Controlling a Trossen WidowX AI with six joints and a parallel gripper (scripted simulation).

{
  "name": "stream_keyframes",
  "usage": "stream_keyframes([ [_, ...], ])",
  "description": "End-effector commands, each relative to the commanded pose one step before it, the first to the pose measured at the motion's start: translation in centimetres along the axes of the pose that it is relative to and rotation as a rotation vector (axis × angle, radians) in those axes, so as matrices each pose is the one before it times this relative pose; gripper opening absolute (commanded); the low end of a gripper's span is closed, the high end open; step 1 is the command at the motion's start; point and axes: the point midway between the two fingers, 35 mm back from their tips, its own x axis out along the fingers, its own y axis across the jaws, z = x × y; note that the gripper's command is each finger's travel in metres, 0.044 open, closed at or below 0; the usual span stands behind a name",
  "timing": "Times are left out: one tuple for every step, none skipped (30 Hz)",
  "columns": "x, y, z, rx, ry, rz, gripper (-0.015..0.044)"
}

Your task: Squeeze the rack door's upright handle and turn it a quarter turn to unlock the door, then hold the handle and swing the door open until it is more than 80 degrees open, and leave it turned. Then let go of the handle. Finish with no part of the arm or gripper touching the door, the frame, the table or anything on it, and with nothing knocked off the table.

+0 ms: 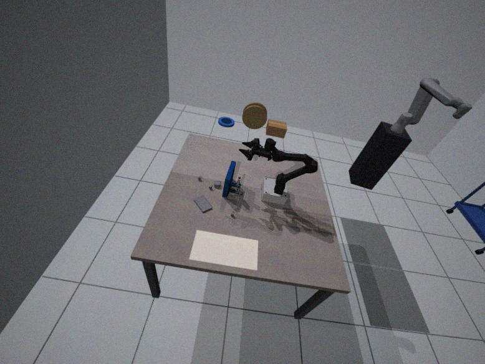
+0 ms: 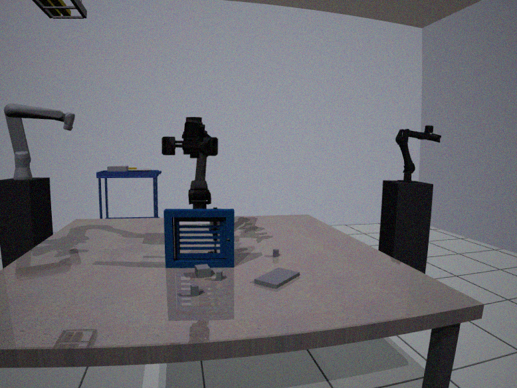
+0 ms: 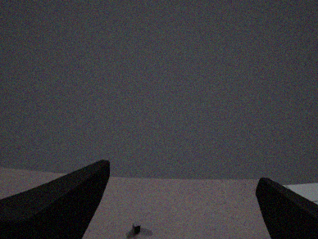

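The blue rack frame (image 1: 229, 181) (image 2: 199, 212) stands upright on the table (image 1: 297, 262) (image 2: 333, 300). The slatted door (image 2: 198, 240) looks closed, its slats spanning the frame's opening. The handle (image 1: 239, 180) (image 2: 214, 234) stands upright on the arm's side of the door; it is small, and its exact turn cannot be told. My gripper (image 1: 241, 146) (image 2: 189, 145) (image 3: 184, 178) is open and empty, high above the rack and clear of it. The rack is not in the wrist view.
Beyond the rack lie a grey block (image 1: 217, 183) (image 2: 203, 270), a flat grey slab (image 1: 202, 204) (image 2: 276, 278) and small cylinders, one being this cylinder (image 1: 200, 179) (image 2: 194, 290) (image 3: 136, 227). Another cylinder (image 1: 232, 214) (image 2: 275, 252) stands beside the rack. A pale light reflection lies near the table edge.
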Motion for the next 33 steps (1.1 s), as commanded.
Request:
stream_keyframes([
  [0.053, 0.029, -0.055, 0.0007, 0.00481, 0.00094, 0.0374],
  [0.159, 0.087, -0.164, 0.0021, 0.01445, 0.00281, 0.0348],
  [0.26, 0.146, -0.273, 0.0035, 0.02409, 0.00461, 0.0321],
  [0.312, 0.178, -0.331, 0.0041, 0.02936, 0.00548, 0.0295],
  [0.308, 0.178, -0.327, 0.0039, 0.0294, 0.00534, 0.0294],
  [0.303, 0.179, -0.324, 0.0038, 0.02943, 0.00519, 0.0294],
  [0.299, 0.178, -0.321, 0.0036, 0.02945, 0.00504, 0.0294],
  [0.294, 0.178, -0.318, 0.0034, 0.02948, 0.00488, 0.0294],
  [0.29, 0.178, -0.315, 0.0033, 0.0295, 0.00471, 0.0294],
  [0.285, 0.178, -0.313, 0.0031, 0.02952, 0.00455, 0.0294],
  [0.281, 0.178, -0.31, 0.003, 0.02953, 0.00437, 0.0294],
  [0.276, 0.178, -0.307, 0.0028, 0.02957, 0.0042, 0.0294],
  [0.271, 0.177, -0.305, 0.0026, 0.02959, 0.00401, 0.0294],
  [0.266, 0.177, -0.302, 0.0025, 0.0296, 0.00383, 0.0294],
  [0.262, 0.176, -0.299, 0.0023, 0.02962, 0.00364, 0.0294],
  [0.257, 0.176, -0.297, 0.0022, 0.02964, 0.00344, 0.0294],
  [0.252, 0.175, -0.295, 0.002, 0.02965, 0.00324, 0.0294],
  [0.247, 0.175, -0.292, 0.0019, 0.02966, 0.00304, 0.0294],
  [0.242, 0.174, -0.29, 0.0017, 0.02968, 0.00283, 0.0294],
  [0.237, 0.173, -0.288, 0.0016, 0.02969, 0.00261, 0.0294],
  [0.232, 0.172, -0.286, 0.0015, 0.02968, 0.0024, 0.0294],
  [0.227, 0.172, -0.284, 0.0013, 0.0297, 0.00218, 0.0294],
  [0.222, 0.171, -0.282, 0.0012, 0.02971, 0.00195, 0.0294],
  [0.217, 0.17, -0.28, 0.0011, 0.02971, 0.00172, 0.0294],
  [0.212, 0.169, -0.278, 0.0009, 0.02971, 0.00149, 0.0294],
  [0.207, 0.168, -0.276, 0.0008, 0.02971, 0.00125, 0.0294],
  [0.201, 0.167, -0.275, 0.0007, 0.02971, 0.00102, 0.0294],
  [0.196, 0.165, -0.273, 0.0006, 0.0297, 0.00077, 0.0294],
  [0.191, 0.164, -0.271, 0.0004, 0.0297, 0.00053, 0.0294],
  [0.186, 0.163, -0.27, 0.0003, 0.02969, 0.00028, 0.0294],
  [0.181, 0.161, -0.268, 0.0002, 0.02966, 0.00002, 0.0294],
  [0.175, 0.16, -0.267, 0.0001, 0.02967, -0.00023, 0.0294],
  [0.17, 0.159, -0.266, 0.0, 0.02965, -0.00049, 0.0294],
])
